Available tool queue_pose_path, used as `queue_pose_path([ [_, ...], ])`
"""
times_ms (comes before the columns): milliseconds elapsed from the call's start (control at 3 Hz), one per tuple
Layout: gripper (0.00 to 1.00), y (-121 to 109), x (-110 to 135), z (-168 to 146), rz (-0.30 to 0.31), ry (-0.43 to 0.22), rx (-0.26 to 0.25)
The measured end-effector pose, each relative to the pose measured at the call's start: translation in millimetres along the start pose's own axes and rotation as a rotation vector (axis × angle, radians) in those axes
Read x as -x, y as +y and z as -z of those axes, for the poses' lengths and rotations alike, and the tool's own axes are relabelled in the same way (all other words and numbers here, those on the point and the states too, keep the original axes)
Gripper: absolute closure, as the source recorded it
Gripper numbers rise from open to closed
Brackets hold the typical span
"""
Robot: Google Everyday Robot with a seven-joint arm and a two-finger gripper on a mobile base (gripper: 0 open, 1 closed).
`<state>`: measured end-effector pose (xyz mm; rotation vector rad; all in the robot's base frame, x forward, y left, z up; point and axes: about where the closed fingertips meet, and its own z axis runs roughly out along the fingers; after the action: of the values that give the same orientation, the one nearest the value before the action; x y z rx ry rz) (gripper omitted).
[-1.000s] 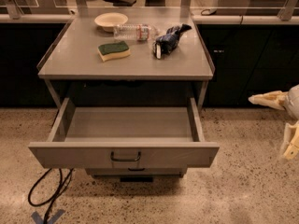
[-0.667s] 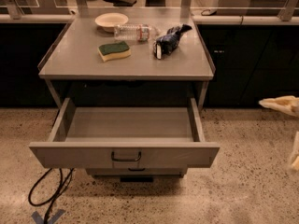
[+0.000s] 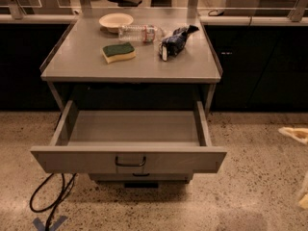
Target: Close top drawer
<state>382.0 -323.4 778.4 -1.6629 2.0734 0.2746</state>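
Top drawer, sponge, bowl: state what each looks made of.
Top drawer: likely painted sheet metal, matte grey, thin folded walls. Sponge: soft foam, yellow body under a green scouring layer. Bowl: pale, smooth; ceramic or plastic, unclear. Gripper, at the right edge, away from the drawer, open: pale, possibly plastic.

Top drawer [image 3: 96, 160] — grey painted metal, matt and smooth inside and on the front. Its handle [image 3: 130, 162] is dark wire with a slight gloss. Table top [image 3: 144, 69] is the same grey metal, with a soft sheen. Sponge [image 3: 118, 52]: rough green scouring face over yellow foam. Bottle [image 3: 139, 32] is clear glossy plastic. Bag [image 3: 174, 40] is dark blue crinkled film, shiny. Bowl [image 3: 115, 20] is pale and matt, material unclear. Floor [image 3: 250, 186] is speckled stone-like and smooth. Cable [image 3: 50, 201] is black and rubbery. Gripper [image 3: 294, 166] — far right edge, over the floor, with pale cream matt covering.
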Motion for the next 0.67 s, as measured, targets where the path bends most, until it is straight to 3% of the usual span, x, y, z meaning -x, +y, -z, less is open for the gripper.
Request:
queue_pose_path([
  [333, 0.00, -2, -4, -3, -0.009, 0.002, 0.026],
  [667, 0.00, 22, -25, -44, -0.033, -0.017, 0.128],
])
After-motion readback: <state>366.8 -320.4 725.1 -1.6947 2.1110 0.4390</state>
